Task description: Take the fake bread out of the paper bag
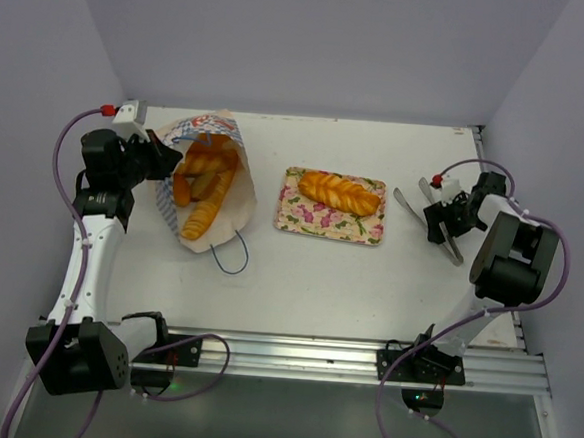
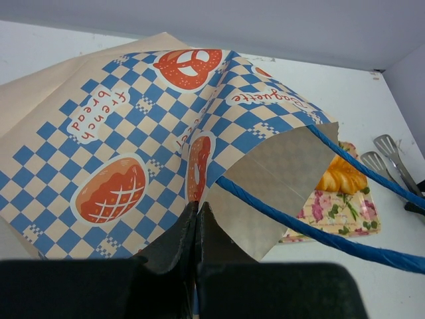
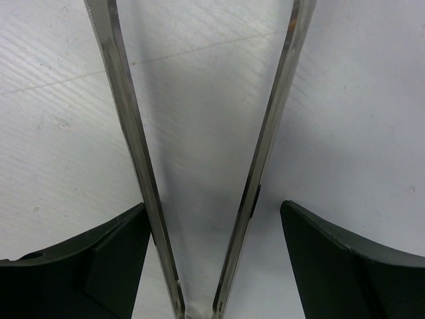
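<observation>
The paper bag (image 1: 235,197) lies at the left with its mouth open upward. Several golden fake breads (image 1: 206,185) show inside it. My left gripper (image 1: 163,162) is shut on the bag's left rim; in the left wrist view the fingertips (image 2: 197,211) pinch the paper edge of the checkered bag (image 2: 133,126), with a blue cord handle (image 2: 299,227) beside them. One braided loaf (image 1: 339,191) lies on the floral tray (image 1: 322,221). My right gripper (image 1: 442,218) is open, and its jaws straddle metal tongs (image 3: 126,113) on the table.
The tongs (image 1: 406,201) lie right of the tray, slanting toward the near right. The bag's blue handle loop (image 1: 231,257) trails toward me. The tray (image 2: 339,211), the loaf (image 2: 342,178) and the tongs' ends (image 2: 385,154) show past the bag. Walls enclose the table on three sides.
</observation>
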{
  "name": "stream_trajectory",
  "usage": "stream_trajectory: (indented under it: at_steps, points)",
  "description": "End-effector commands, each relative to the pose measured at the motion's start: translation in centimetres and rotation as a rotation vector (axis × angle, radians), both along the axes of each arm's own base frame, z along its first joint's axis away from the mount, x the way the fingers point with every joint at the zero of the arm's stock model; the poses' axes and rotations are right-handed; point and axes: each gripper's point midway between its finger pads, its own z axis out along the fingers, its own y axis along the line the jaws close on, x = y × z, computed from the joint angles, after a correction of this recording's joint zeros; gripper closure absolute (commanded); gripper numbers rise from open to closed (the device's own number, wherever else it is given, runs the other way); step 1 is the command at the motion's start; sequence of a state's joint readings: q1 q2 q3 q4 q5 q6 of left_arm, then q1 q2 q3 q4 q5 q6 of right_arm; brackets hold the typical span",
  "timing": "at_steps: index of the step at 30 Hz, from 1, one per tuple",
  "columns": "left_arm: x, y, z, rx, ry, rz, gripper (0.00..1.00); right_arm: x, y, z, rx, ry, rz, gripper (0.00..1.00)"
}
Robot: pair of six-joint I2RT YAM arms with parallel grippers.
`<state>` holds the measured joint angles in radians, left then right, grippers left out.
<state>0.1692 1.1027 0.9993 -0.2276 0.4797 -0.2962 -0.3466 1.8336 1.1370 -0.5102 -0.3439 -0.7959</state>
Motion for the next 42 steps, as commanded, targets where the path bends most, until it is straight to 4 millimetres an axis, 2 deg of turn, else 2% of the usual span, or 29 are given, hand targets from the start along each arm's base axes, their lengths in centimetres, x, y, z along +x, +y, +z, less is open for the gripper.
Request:
stream_trajectory:
  at_steps: [1, 5, 10, 20, 23, 24, 27, 28, 30, 31, 33, 34, 37, 38, 42]
  points:
    - [-0.2, -0.2, 2.0, 0.000, -0.081, -0.016, 1.00, -2.6, 0.4, -2.7, -0.017, 0.111, 0.123, 0.17]
    - [-0.1, -0.3, 1.8, 0.000, -0.082, -0.018, 1.00, -2.2, -0.4, -3.2, -0.070, 0.115, 0.144, 0.17]
    - [-0.2, -0.3, 1.5, -0.001, -0.077, -0.018, 1.00, -1.9, -0.3, -3.5, -0.087, 0.110, 0.165, 0.20]
    - [-0.2, -0.2, 1.6, 0.003, -0.078, -0.014, 1.00, -3.5, -0.9, -4.4, -0.147, 0.243, 0.249, 0.30]
    - [-0.2, -0.2, 1.5, 0.000, -0.074, -0.013, 1.00, -4.0, -0.9, -4.6, -0.140, 0.274, 0.248, 0.40]
    - [-0.2, -0.2, 1.5, 0.001, -0.074, -0.014, 1.00, -4.1, -0.8, -4.6, -0.135, 0.281, 0.246, 0.49]
    - [-0.2, -0.2, 1.4, 0.002, -0.072, -0.014, 1.00, -4.2, -0.2, -4.2, -0.093, 0.291, 0.221, 0.67]
    - [-0.3, -0.2, 1.5, 0.002, -0.073, -0.014, 1.00, -4.0, 0.0, -3.7, -0.081, 0.273, 0.209, 0.79]
    - [-0.3, -0.1, 1.5, 0.006, -0.071, -0.010, 1.00, -3.5, 1.0, -2.7, -0.028, 0.237, 0.171, 0.88]
    - [-0.4, -0.2, 1.5, 0.006, -0.071, -0.012, 1.00, -3.1, 1.4, -1.4, -0.010, 0.205, 0.140, 0.91]
    - [-0.4, -0.2, 1.5, 0.006, -0.071, -0.012, 1.00, -2.6, 2.7, 0.4, 0.056, 0.154, 0.123, 0.93]
    - [-0.4, -0.2, 1.6, 0.004, -0.071, -0.013, 1.00, -2.3, 3.2, 2.3, 0.075, 0.108, 0.104, 0.94]
    - [-0.4, -0.3, 1.5, 0.000, -0.063, -0.017, 1.00, -2.3, 5.6, 5.8, 0.189, 0.041, 0.096, 0.95]
    - [-0.3, -0.2, 1.6, -0.002, -0.062, -0.017, 1.00, -2.6, 6.3, 7.8, 0.213, 0.011, 0.103, 0.95]
    - [-0.4, -0.4, 1.5, -0.012, -0.055, -0.024, 1.00, -4.1, 10.4, 12.9, 0.361, -0.053, 0.155, 0.94]
